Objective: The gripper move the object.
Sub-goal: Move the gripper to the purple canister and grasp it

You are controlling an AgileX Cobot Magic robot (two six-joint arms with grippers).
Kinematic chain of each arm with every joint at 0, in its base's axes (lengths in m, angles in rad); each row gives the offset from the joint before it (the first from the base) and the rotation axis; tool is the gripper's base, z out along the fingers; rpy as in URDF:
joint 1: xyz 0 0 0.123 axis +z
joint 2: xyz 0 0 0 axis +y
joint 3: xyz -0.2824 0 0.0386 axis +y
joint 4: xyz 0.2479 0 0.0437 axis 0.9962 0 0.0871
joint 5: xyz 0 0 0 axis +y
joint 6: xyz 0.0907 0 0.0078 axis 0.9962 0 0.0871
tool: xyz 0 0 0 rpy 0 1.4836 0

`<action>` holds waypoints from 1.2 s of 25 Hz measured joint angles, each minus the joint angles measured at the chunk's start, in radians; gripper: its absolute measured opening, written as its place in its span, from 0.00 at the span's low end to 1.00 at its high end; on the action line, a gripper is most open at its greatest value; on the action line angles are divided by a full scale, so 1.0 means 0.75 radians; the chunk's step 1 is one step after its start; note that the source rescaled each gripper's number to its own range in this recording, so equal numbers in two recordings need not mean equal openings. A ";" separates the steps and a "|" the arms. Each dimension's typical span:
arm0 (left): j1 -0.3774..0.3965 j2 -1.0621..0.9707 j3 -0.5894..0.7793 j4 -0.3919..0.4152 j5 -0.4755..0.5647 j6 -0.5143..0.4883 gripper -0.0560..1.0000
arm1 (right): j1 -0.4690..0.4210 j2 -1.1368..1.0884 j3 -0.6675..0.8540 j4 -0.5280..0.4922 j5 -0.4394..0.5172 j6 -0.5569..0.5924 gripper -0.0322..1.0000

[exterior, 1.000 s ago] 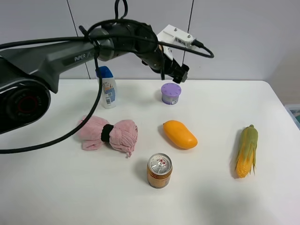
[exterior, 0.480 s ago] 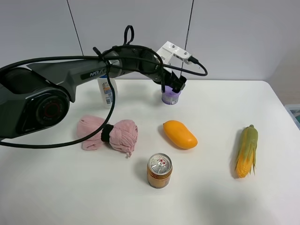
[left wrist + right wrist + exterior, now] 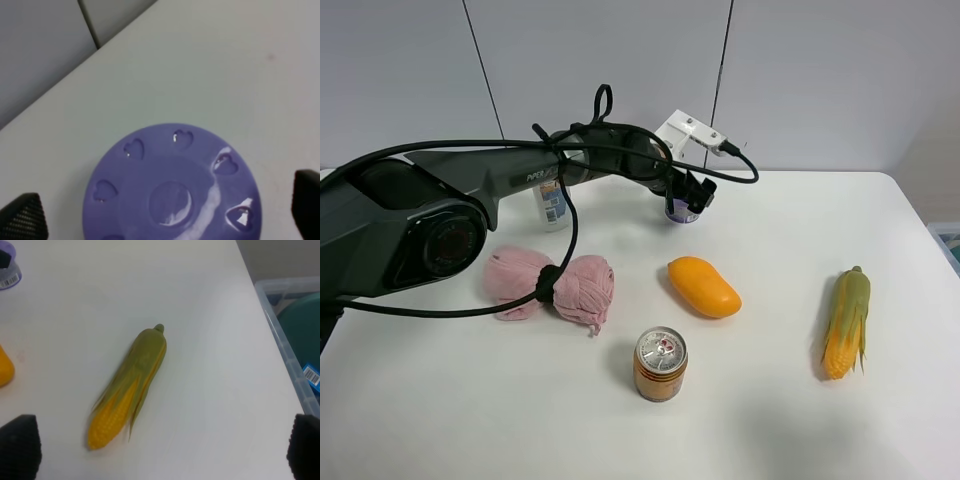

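Observation:
The purple tub (image 3: pixel 682 213) stands at the back middle of the white table, mostly hidden by my left gripper (image 3: pixel 686 194), which has come down over it. In the left wrist view the tub's lilac lid (image 3: pixel 172 192) with heart shapes fills the middle. The two black fingertips (image 3: pixel 22 216) stand wide apart on either side of it, so the left gripper (image 3: pixel 165 210) is open and not touching the lid. My right gripper (image 3: pixel 160 452) is open and empty above the corn (image 3: pixel 132 390). It does not show in the exterior high view.
A white blue-capped bottle (image 3: pixel 552 203) stands behind the left arm. A pink cloth bundle (image 3: pixel 550 285), a mango (image 3: pixel 703 287), an orange can (image 3: pixel 661 363) and the corn (image 3: pixel 847 320) lie nearer the front. A clear bin (image 3: pixel 295 335) sits beyond the table's right edge.
The left arm has swung down and forward. Its gripper went from above and behind the tub to down around it. Nothing else moved.

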State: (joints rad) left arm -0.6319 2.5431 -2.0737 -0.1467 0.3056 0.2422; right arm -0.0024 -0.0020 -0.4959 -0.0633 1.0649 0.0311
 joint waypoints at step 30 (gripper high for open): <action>0.000 0.107 0.000 -0.018 -0.187 0.018 0.05 | 0.000 0.000 0.000 0.000 0.000 0.000 1.00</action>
State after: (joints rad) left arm -0.6319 2.6231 -2.0737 -0.1604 0.1655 0.2557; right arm -0.0024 -0.0020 -0.4959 -0.0633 1.0649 0.0311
